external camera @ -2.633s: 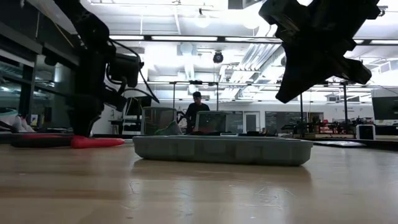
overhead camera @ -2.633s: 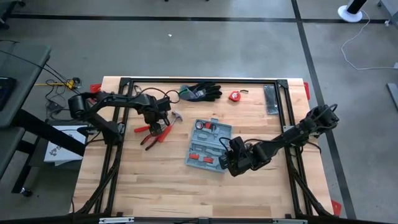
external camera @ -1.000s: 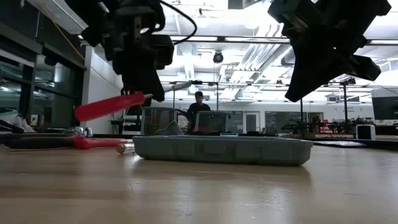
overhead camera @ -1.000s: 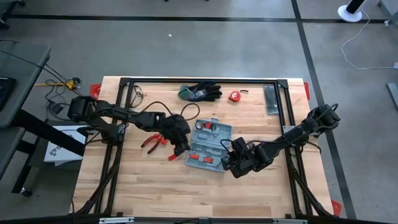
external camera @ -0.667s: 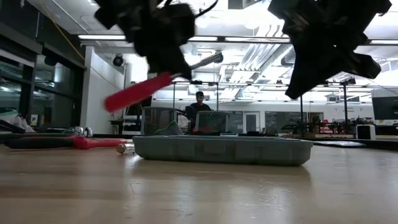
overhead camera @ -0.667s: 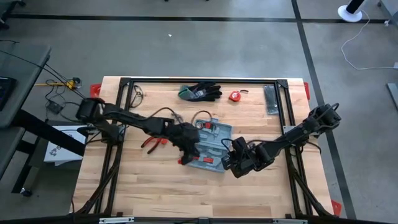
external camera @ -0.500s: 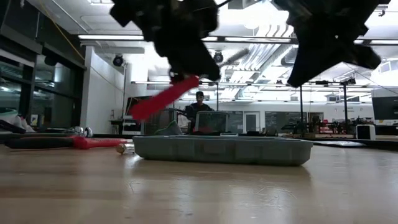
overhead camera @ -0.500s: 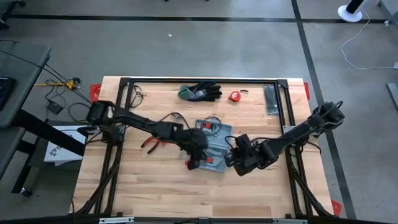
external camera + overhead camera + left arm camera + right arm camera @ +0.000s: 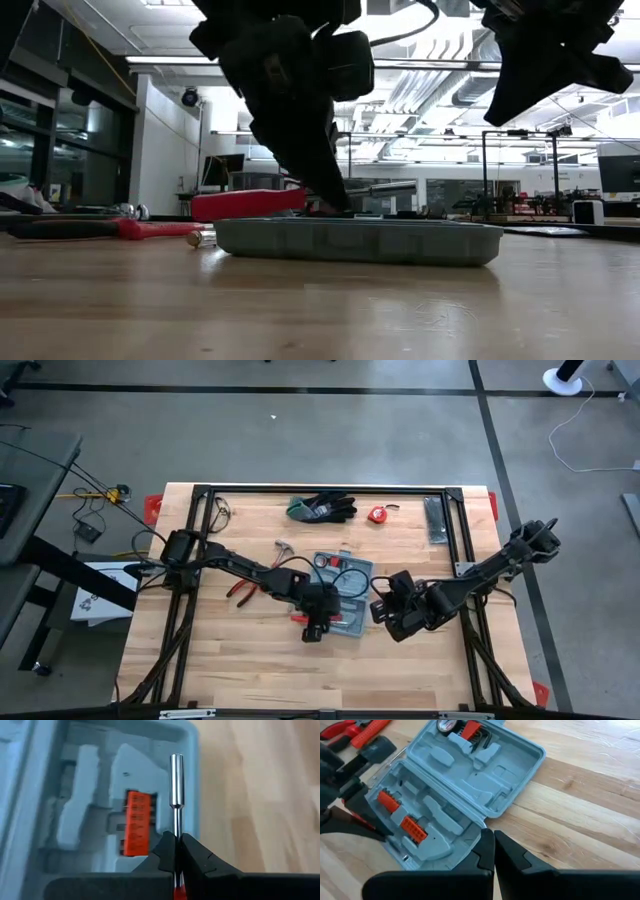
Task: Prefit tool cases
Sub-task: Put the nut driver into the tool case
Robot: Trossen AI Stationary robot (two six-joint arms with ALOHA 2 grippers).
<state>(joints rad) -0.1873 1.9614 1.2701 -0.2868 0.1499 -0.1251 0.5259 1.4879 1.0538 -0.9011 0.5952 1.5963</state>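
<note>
In the left wrist view the screwdriver's (image 9: pixel 176 800) red handle was almost wholly hidden behind the left gripper (image 9: pixel 176 851), and the tool case (image 9: pixel 100 795) ran off the picture's edges. In the low view the case's (image 9: pixel 358 241) recesses lay hidden behind its wall. The small red object (image 9: pixel 377 514) near the gloves (image 9: pixel 322 508) was perhaps a tape measure.

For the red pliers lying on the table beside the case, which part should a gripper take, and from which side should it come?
Probably the two red handles of the pliers, pinched together across both, coming straight down from above: they lie flat on the table, apart from the tool case.
</note>
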